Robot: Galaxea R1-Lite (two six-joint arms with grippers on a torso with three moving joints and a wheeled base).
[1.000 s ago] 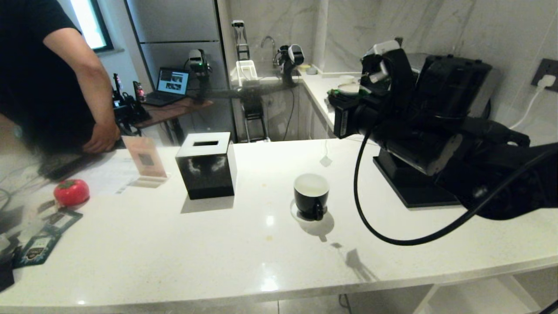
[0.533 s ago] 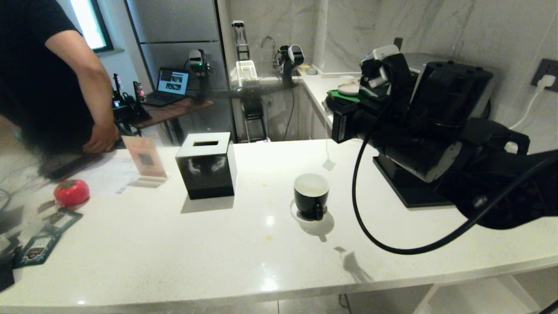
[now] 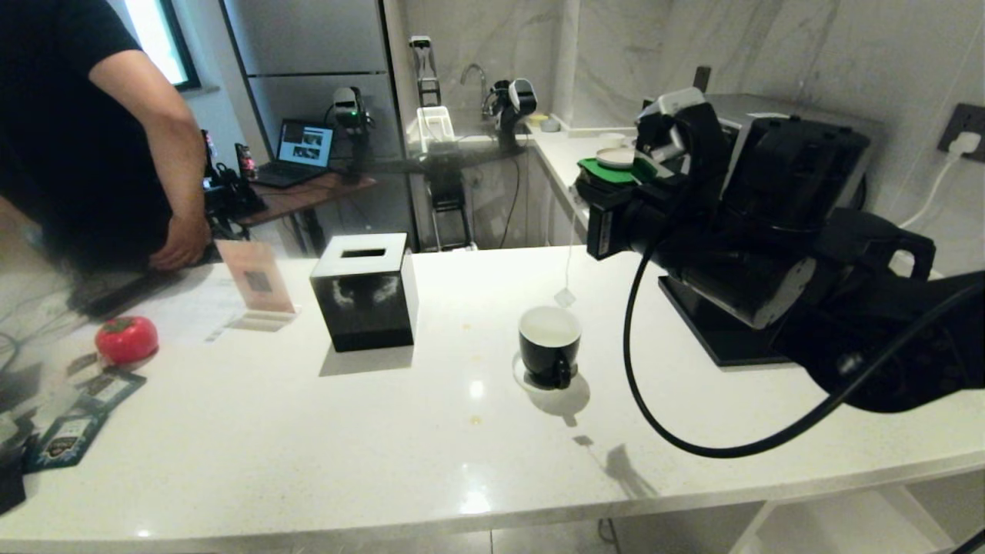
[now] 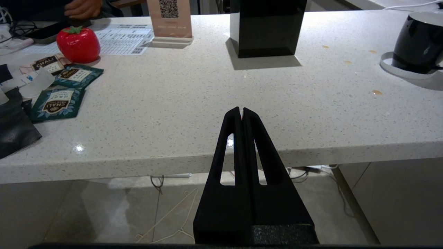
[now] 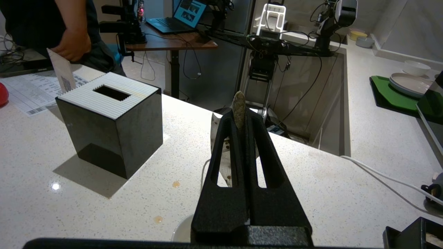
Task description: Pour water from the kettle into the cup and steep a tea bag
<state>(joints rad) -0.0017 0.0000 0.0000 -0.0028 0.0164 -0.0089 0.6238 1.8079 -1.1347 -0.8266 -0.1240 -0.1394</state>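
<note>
I've got the left gripper (image 4: 241, 111) parked low off the front edge of the counter (image 4: 193, 114), fingers pressed together on nothing; it's idle and well clear of the work. Ahead of it and off to its left: teal packets (image 4: 57, 103) and a red strawberry-shaped object (image 4: 78, 44). Farther across the counter from it sits the black tissue box (image 3: 362, 292).

Step in hand, as I read it: steeping. The right gripper (image 5: 239, 114) is pinched on the tea bag itself, high above the counter, and the string's tag (image 3: 565, 297) dangles below it, just over the far rim of the cup (image 3: 549, 345); the bag's not in yet. The cup interior looks pale; I can't confirm water.

Next move: bring the bag a touch toward me to centre it over the mouth, then lower straight down.

Room: open counter all round the cup; tissue box well apart to its left, a black tray base (image 3: 716, 323) near on its right. I can't pick out the kettle behind the right arm.
</note>
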